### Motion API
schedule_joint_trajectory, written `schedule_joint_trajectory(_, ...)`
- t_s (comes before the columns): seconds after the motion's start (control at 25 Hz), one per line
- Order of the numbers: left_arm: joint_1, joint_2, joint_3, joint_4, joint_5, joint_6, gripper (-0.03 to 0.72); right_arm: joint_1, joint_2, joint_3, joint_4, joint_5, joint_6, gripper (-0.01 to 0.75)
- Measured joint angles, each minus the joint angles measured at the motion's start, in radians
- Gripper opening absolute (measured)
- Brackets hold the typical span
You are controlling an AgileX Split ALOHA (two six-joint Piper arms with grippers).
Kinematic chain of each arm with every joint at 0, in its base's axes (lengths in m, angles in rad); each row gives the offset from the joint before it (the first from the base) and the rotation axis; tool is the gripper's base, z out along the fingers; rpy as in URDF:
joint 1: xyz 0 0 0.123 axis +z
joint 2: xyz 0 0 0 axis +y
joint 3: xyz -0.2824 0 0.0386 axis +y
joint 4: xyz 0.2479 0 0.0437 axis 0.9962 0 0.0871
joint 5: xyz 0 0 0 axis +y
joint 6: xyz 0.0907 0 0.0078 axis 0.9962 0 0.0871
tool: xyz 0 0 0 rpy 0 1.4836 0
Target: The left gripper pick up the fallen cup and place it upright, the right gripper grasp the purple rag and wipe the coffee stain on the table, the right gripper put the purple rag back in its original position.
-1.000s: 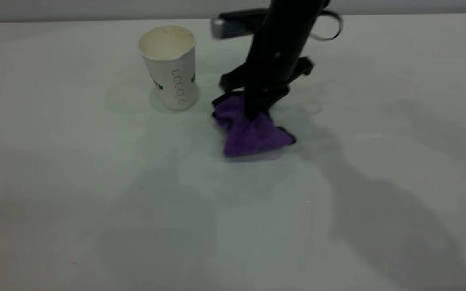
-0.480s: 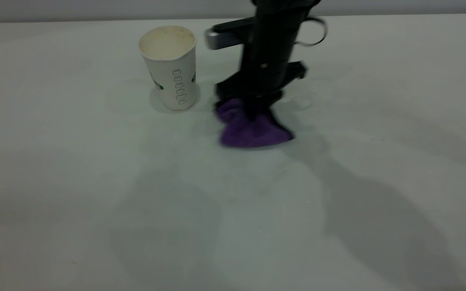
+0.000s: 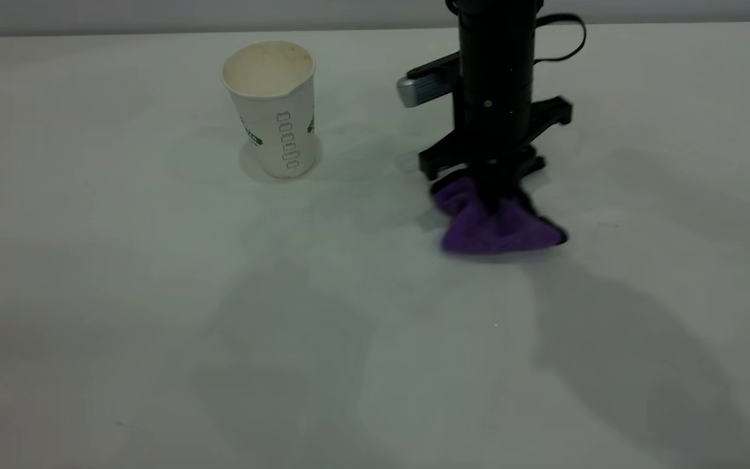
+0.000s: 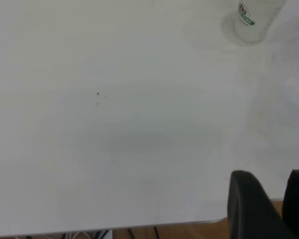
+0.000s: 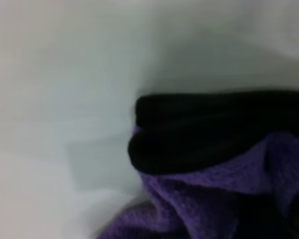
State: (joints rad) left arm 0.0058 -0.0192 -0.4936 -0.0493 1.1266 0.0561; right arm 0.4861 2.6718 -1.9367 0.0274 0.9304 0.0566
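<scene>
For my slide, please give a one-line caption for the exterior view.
Right gripper presses the bunched purple rag onto the white table, apart from the upright cup.

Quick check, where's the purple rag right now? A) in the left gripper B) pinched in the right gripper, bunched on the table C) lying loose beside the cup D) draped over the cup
B: the right gripper is shut on the purple rag, which is bunched against the table, well apart from the upright cup.
</scene>
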Motion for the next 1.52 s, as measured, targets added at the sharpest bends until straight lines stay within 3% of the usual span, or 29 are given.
schedule_joint_trajectory(0.2, 0.000, 0.000, 0.000, 0.000, 0.000, 0.000, 0.238, 0.023, -0.001, 0.000, 0.107, -0.139, -0.077, 0.061)
schedule_joint_trajectory(0.36, 0.000, 0.000, 0.000, 0.000, 0.000, 0.000, 0.238, -0.013, -0.001, 0.000, 0.107, -0.144, -0.034, 0.061)
schedule_joint_trajectory(0.72, 0.000, 0.000, 0.000, 0.000, 0.000, 0.000, 0.238, -0.221, -0.002, -0.002, -0.020, -0.076, -0.003, 0.061)
schedule_joint_trajectory(1.0, 0.000, 0.000, 0.000, 0.000, 0.000, 0.000, 0.238, -0.336, -0.003, -0.003, -0.093, 0.022, -0.003, 0.082)
schedule_joint_trajectory(1.08, 0.000, 0.000, 0.000, 0.000, 0.000, 0.000, 0.238, -0.347, -0.006, -0.003, -0.096, 0.037, -0.003, 0.130)
schedule_joint_trajectory(1.16, 0.000, 0.000, 0.000, 0.000, 0.000, 0.000, 0.238, -0.351, -0.015, 0.000, -0.099, 0.049, -0.010, 0.229)
schedule_joint_trajectory(1.32, 0.000, 0.000, 0.000, 0.000, 0.000, 0.000, 0.238, -0.351, -0.074, 0.001, -0.100, 0.099, -0.057, 0.587)
schedule_joint_trajectory(1.36, 0.000, 0.000, 0.000, 0.000, 0.000, 0.000, 0.238, -0.351, -0.103, 0.001, -0.100, 0.116, -0.070, 0.646)
schedule_joint_trajectory(1.44, 0.000, 0.000, 0.000, 0.000, 0.000, 0.000, 0.238, -0.351, -0.167, 0.001, -0.100, 0.169, -0.081, 0.708)
schedule_joint_trajectory(1.52, 0.000, 0.000, 0.000, 0.000, 0.000, 0.000, 0.238, -0.351, -0.247, 0.001, -0.101, 0.229, -0.084, 0.724)
